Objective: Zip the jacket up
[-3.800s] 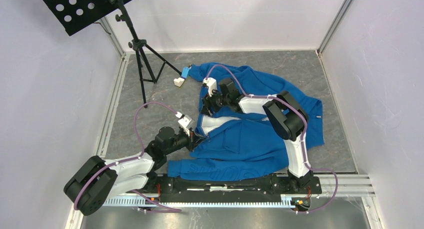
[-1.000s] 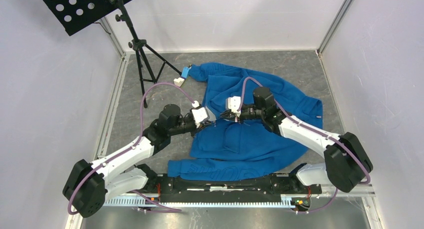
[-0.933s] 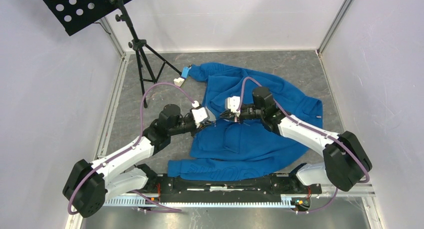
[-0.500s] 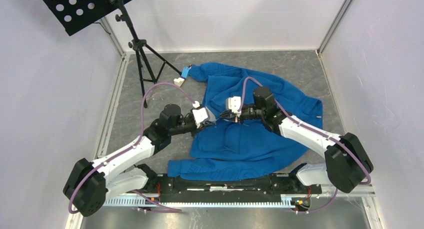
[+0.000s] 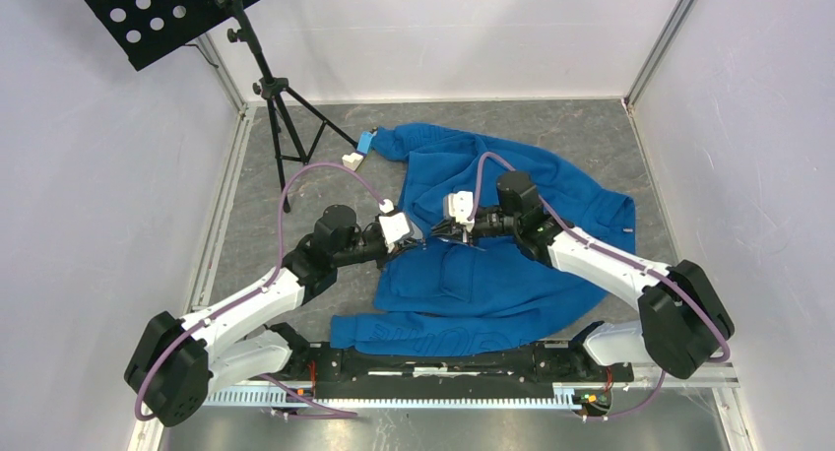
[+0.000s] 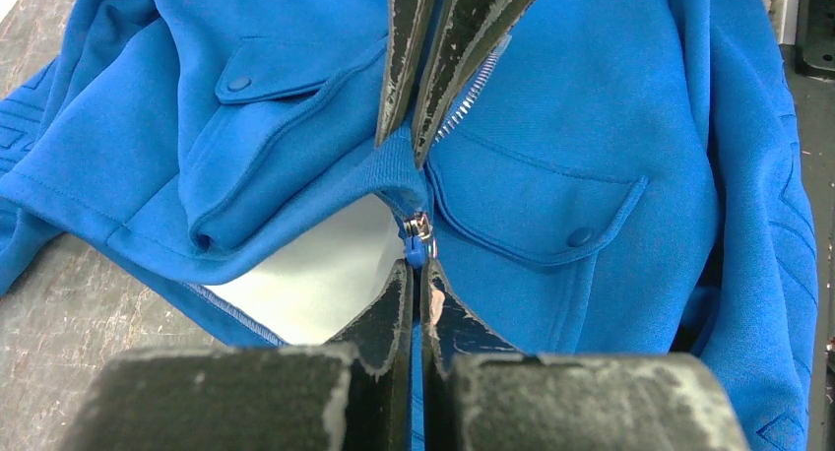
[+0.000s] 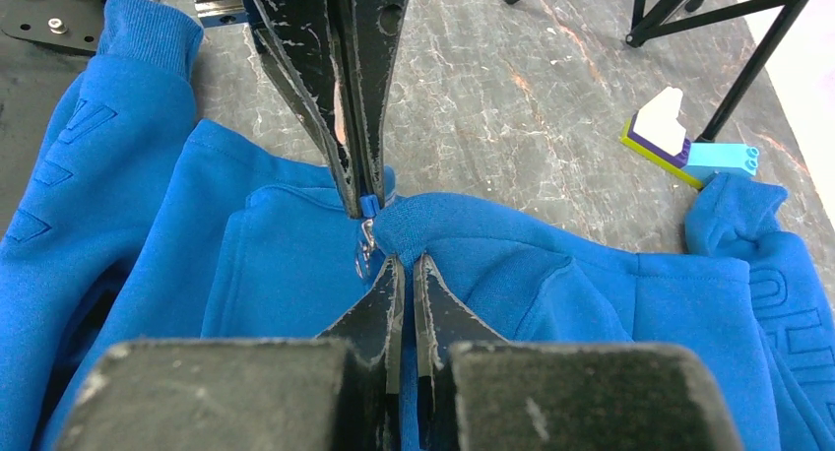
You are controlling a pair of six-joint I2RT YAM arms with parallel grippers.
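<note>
The blue jacket [image 5: 492, 274] lies spread on the grey table, front up, with both flap pockets showing. My left gripper [image 6: 416, 266] is shut on the small blue pull tab of the zipper slider [image 6: 420, 226], at the bottom end of the pale zipper [image 6: 471, 95]. Facing it tip to tip, my right gripper [image 7: 402, 261] is shut on the ribbed hem [image 7: 414, 220] just beyond the slider. In the top view the left gripper [image 5: 419, 237] and right gripper [image 5: 437, 232] meet over the jacket's left edge. White lining [image 6: 315, 284] shows beneath the lifted hem.
A black tripod stand [image 5: 281, 126] rises at the back left. Small toy blocks [image 5: 358, 154] lie by the jacket's far sleeve, the same blocks [image 7: 679, 136] showing in the right wrist view. Pale walls close in the table on three sides.
Earlier, the right arm reached across the jacket; it now comes in from the right, meeting the left gripper at the hem. Over the last second little has visibly moved.
</note>
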